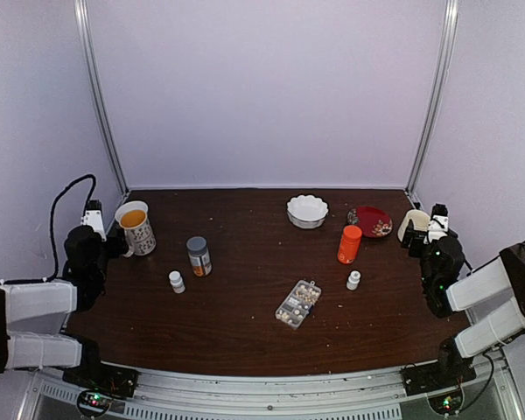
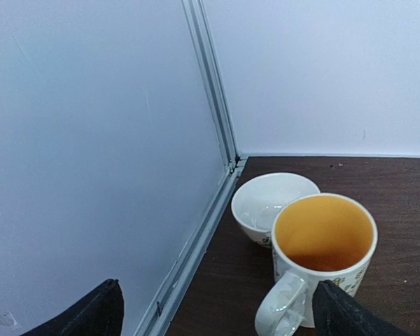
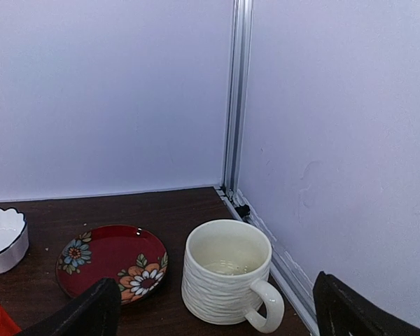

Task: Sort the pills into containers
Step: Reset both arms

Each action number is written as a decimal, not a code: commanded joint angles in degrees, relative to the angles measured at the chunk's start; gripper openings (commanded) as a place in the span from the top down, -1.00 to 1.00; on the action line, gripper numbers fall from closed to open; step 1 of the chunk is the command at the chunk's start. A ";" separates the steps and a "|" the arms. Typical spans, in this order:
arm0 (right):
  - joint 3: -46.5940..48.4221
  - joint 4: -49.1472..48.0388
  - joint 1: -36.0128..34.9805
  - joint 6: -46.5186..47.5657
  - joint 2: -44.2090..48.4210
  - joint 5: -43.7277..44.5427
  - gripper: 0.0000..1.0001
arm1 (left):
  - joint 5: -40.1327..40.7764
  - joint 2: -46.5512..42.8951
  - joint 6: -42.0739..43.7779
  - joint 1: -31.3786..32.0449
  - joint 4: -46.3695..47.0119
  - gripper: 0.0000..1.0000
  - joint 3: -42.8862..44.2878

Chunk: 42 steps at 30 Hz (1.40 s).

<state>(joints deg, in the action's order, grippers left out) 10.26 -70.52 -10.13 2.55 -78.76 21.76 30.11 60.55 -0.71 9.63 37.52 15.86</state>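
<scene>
The left end effector (image 2: pixel 217 312) and right end effector (image 3: pixel 215 312) gape empty; a careless reach could tip the box (image 1: pixel 298 304), scattering pills (image 1: pixel 308 295).

**No legible writing in any view**

Nothing to read anywhere: no words, numbers or brand marks. On the grey-lidded jar (image 1: pixel 199 257), a white and orange label, too small and blurred to make out. On the orange-lined mug (image 2: pixel 350 274), only small decorative motifs around the wall, no lettering. On the red plate (image 3: pixel 105 252), painted flowers and no script. On the two small white bottles (image 1: pixel 176 281), any print too tiny to tell.
</scene>
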 commanded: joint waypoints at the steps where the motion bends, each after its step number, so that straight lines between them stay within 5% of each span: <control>1: 1.13 0.07 0.37 -0.73 0.18 0.02 -0.99 | -10.22 6.92 1.86 -5.04 15.27 -0.95 -1.84; 6: 1.08 -0.48 0.38 -0.70 -0.01 0.02 -0.99 | -16.37 12.81 4.96 -6.82 16.56 -0.95 0.85; 10: 1.08 -0.58 0.42 -0.61 -0.08 0.08 -0.99 | -23.72 20.75 4.43 -9.40 26.20 -0.95 -0.46; 16: 1.11 -0.52 0.42 -0.61 -0.08 0.08 -1.00 | -20.72 21.02 2.32 -10.95 19.69 -0.95 3.08; 42: 0.99 -0.86 0.38 -0.44 -0.08 0.03 -0.99 | -20.91 21.42 2.38 -10.95 20.53 -0.95 3.16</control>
<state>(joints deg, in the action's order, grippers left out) 10.26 -70.37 -10.13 2.37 -78.76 21.76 9.98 81.84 2.20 -0.82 55.61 17.56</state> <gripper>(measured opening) 0.996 0.975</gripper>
